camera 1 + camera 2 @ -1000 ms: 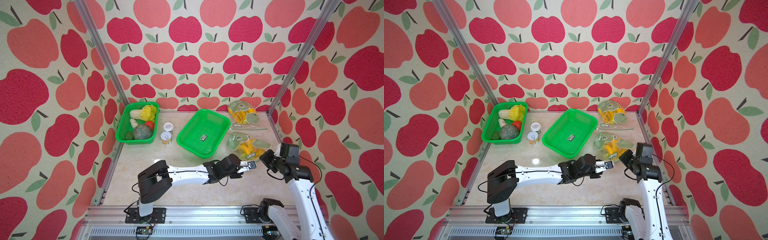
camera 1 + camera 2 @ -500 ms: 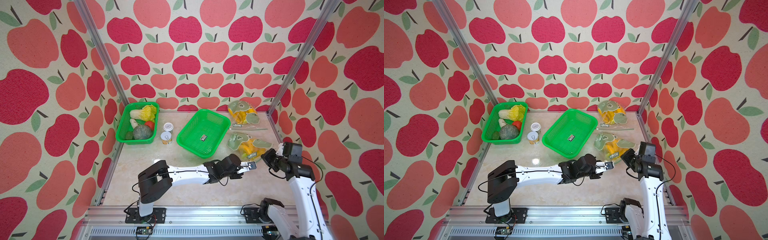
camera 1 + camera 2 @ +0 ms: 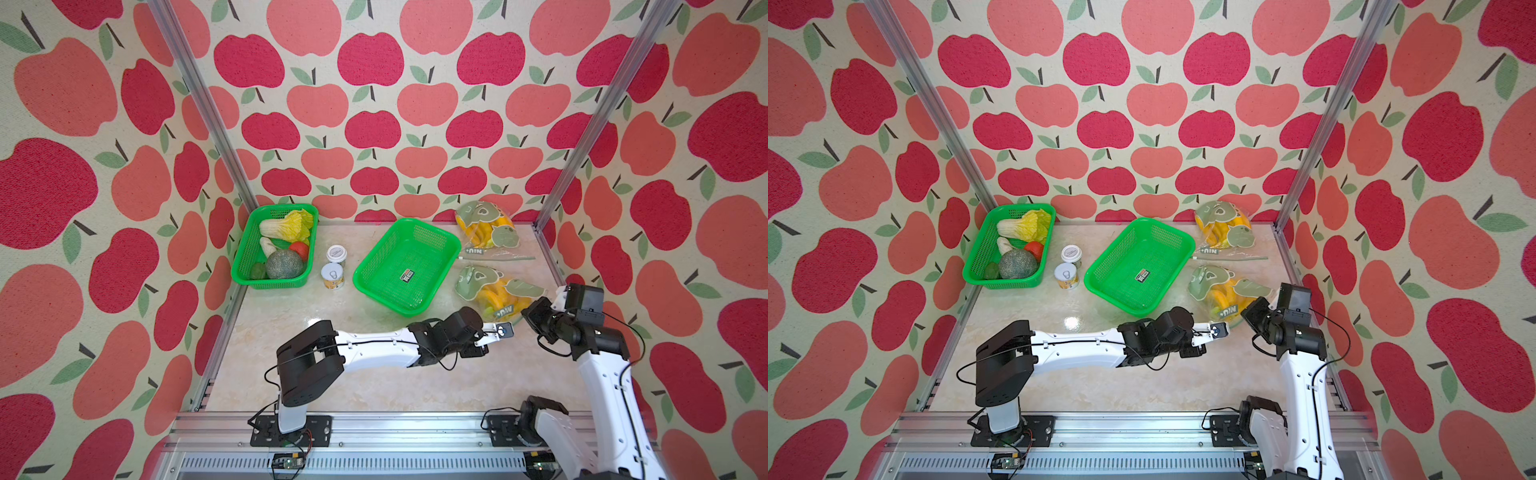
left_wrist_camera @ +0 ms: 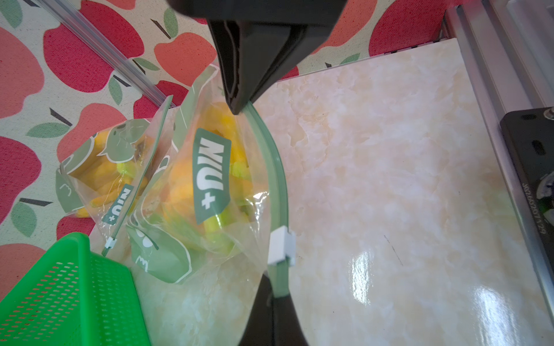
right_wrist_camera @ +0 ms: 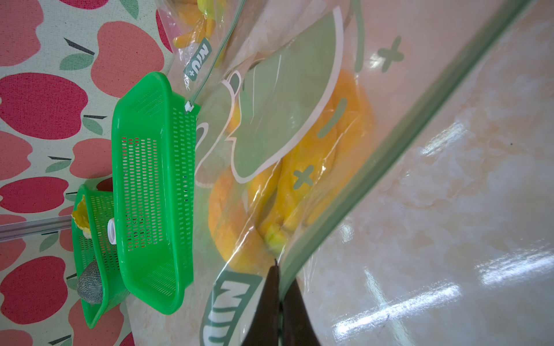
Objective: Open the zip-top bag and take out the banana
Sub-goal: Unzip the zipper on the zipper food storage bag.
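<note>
Left wrist view is giving me the closest look. The left gripper is clamping hard, jaws pressed together on one end of the green zip strip of the zip-top bag. Just beyond those fingertips the white slider is sitting on the strip, close to my grip but outside it. Farther along the same strip the right gripper is pinching the opposite end, jaws closed flat on it, so the strip is bowing between the two hands. Inside that curve the banana is lying within the clear plastic, yellow with greenish stem ends, partly behind a green printed label. I am not making out whether the seal is parted anywhere.

The right wrist view is agreeing. The right gripper is meeting on the bag's edge, the strip is running away from it, and the banana is lying just beside the fingertips, inside the bag.

In both top views the left gripper and right gripper are facing each other, near one another at the bag's closest edge. The bag is lying on the marble-look table.

Past the hands, a second bag is resting by the back wall. Toward my left hand's side, the empty green basket is sitting just beside the gripped bag. Beyond it are two cans and a vegetable basket, well apart from both hands.
</note>
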Robot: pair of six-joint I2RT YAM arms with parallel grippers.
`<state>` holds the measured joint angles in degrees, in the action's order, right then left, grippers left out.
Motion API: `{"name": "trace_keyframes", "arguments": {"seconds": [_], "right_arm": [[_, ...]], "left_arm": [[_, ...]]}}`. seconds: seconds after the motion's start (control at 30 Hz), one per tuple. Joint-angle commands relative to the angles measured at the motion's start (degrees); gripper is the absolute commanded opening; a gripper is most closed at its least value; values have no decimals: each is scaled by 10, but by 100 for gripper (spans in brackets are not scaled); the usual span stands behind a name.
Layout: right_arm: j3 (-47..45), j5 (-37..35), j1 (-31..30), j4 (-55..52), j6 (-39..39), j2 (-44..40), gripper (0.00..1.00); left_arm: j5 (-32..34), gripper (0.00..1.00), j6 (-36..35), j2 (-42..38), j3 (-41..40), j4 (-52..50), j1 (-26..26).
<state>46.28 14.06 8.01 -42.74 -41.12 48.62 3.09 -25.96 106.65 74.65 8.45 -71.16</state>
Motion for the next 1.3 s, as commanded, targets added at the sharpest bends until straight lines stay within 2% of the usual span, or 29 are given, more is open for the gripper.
{"name": "trace_keyframes", "arguments": {"seconds": [0.0, 0.13, 0.27, 0.33, 0.4, 0.57, 0.67, 0.83, 1.07, 1.17, 1.27], "right_arm": [[1, -3, 3, 4, 21, 4, 3], [0, 2, 3, 6, 25, 10, 10], [2, 17, 2, 5, 32, 4, 31], [0, 31, 1, -1, 24, -6, 36], [-19, 53, -9, 5, -1, -19, 37], [-105, 97, -70, 54, -125, -75, 36], [-135, 84, -105, 66, -186, -120, 32], [-144, 55, -140, 45, -220, -154, 27], [-140, 28, -148, 25, -236, -170, 23], [-139, 31, -148, 26, -246, -174, 23], [-130, 26, -149, 19, -250, -181, 28]], "left_arm": [[-19, 1, 15, 8, 21, -10, -3], [-30, 0, 29, 10, 27, -15, -3], [-22, 0, 42, 11, 25, -9, 1], [-18, 0, 62, 14, 28, -11, 7], [-23, 0, 70, 19, 31, -13, 10], [-25, 0, 80, 34, 37, -8, 9], [-25, 0, 80, 41, 41, -10, 8], [-27, 0, 79, 49, 43, -9, 8], [-25, 0, 82, 57, 40, -3, 6], [-22, 0, 82, 62, 39, -3, 2], [-22, 0, 86, 64, 34, 1, 0]]}}
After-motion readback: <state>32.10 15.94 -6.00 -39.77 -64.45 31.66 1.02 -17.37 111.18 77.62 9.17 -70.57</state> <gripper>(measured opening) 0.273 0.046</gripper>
